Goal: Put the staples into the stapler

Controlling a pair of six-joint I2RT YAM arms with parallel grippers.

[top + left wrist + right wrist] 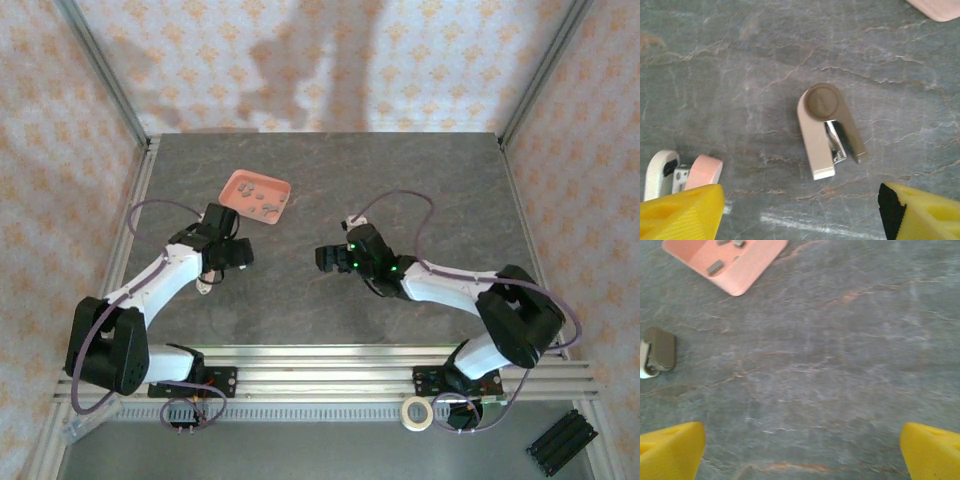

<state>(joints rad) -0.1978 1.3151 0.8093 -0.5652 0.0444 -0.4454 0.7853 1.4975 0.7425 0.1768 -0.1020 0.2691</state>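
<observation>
**Both pincers open, stapler beside the left finger, staples in the tray**

- Left gripper [800,215]: yellow fingers [680,212] spread wide, nothing between them, low over the table [430,190].
- Right gripper [802,450]: jaws also wide apart and holding nothing, over bare stone-grey surface near mid-table.
- Stapler [682,175]: pink and white, lying flat on the table just beside the left finger's tip, outside the jaw gap. The finger overlaps it in the left wrist view, so I can't tell if they touch.
- Staples [715,266]: small grey pieces loose inside the salmon-pink tray [238,184]. The tray sits toward the far left of the table, ahead of the left arm and well apart from the right gripper.
- In the way: a taupe tool [827,132] with a round cap, a cream side and a silvery metal insert. It lies flat ahead of the left jaws, roughly between them and the tray corner, clear of both fingers. The right wrist view catches it at the left edge, near the tray.
- Off the work surface, at the near rail by the right arm's base: tape roll [417,412] and a black ribbed piece [562,440].
- The two grippers face each other across the table's middle, well apart.
</observation>
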